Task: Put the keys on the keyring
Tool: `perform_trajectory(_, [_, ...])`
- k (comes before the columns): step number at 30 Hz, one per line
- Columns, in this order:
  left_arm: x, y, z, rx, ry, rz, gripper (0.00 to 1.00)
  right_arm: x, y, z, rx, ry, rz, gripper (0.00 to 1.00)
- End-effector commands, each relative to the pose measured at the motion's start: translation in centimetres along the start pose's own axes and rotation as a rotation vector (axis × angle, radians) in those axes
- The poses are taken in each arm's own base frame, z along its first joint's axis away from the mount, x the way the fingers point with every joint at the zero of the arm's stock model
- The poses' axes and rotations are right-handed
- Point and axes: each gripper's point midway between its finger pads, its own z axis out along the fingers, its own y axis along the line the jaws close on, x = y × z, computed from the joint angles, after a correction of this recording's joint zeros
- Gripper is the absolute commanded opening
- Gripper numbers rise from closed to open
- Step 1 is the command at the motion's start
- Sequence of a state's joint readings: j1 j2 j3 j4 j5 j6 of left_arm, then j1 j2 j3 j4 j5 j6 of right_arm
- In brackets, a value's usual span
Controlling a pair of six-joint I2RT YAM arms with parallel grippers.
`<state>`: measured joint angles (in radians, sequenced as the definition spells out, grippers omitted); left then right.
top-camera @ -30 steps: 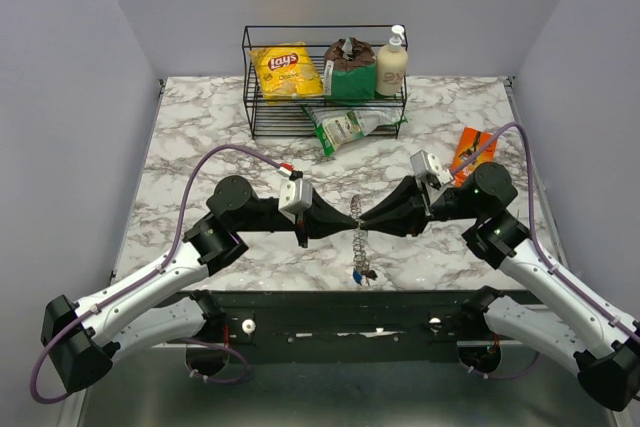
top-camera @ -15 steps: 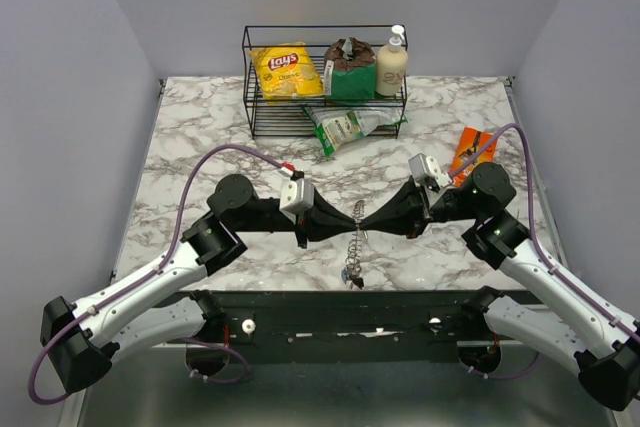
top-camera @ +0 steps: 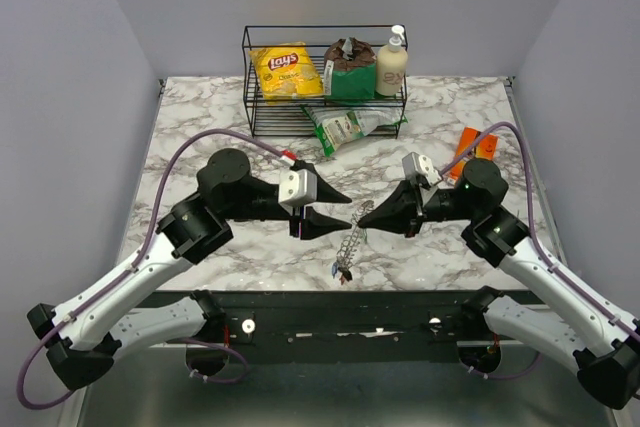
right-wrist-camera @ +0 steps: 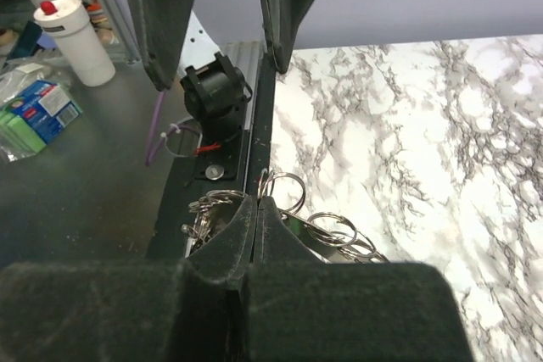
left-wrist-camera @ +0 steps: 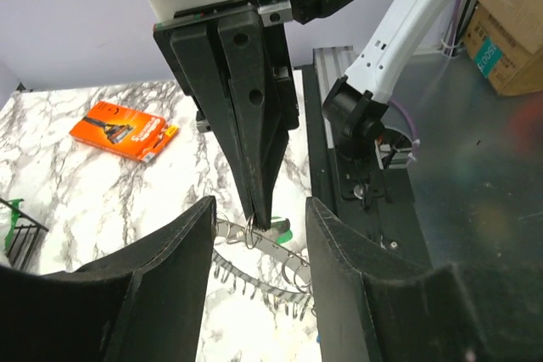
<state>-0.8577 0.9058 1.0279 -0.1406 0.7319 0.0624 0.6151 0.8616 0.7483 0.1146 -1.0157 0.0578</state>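
Observation:
The keyring point(top-camera: 350, 243), a silvery strip hung with many small wire rings, dangles above the table's front edge. My right gripper point(top-camera: 363, 218) is shut on its top end; in the right wrist view the closed fingertips point(right-wrist-camera: 260, 203) pinch a ring of the keyring point(right-wrist-camera: 332, 228). At the loop's lower end hang the keys point(top-camera: 340, 270), with small blue and red bits showing. In the left wrist view a green key head point(left-wrist-camera: 282, 231) shows beside the keyring point(left-wrist-camera: 271, 249). My left gripper point(top-camera: 349, 213) stands open just left of the ring's top, its jaws either side of the right gripper's tip and off the ring.
A black wire basket point(top-camera: 250, 107) at the back holds a yellow chip bag point(top-camera: 286, 70), a brown-and-green bag point(top-camera: 350, 69) and a lotion bottle point(top-camera: 391, 64). A green packet point(top-camera: 345, 127) lies in front of it. An orange box point(top-camera: 474, 146) lies at the right.
My left gripper has opened, let go of the keyring and risen a little. The right gripper has shut on the ring's top, and the lower end with the keys has swung left.

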Motion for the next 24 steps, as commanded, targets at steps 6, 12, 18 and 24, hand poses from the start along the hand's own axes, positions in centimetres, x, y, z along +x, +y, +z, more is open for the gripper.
perform_trajectory(6, [4.2,1.4,0.1,0.022,0.332,-0.072,0.55,0.3,-1.8,-0.1,0.078,0.063,-0.020,0.01])
perform_trajectory(12, [5.7,1.9,0.8,0.061,0.422,-0.120,0.55,0.8,-2.2,-0.1,0.093,0.084,-0.012,0.01])
perform_trajectory(18, [6.0,2.2,1.4,0.084,0.449,-0.128,0.49,1.2,-2.4,-0.1,0.097,0.097,0.000,0.01])
perform_trajectory(24, [6.2,2.4,1.6,0.087,0.458,-0.125,0.43,1.1,-2.4,-0.2,0.103,0.097,-0.003,0.01])
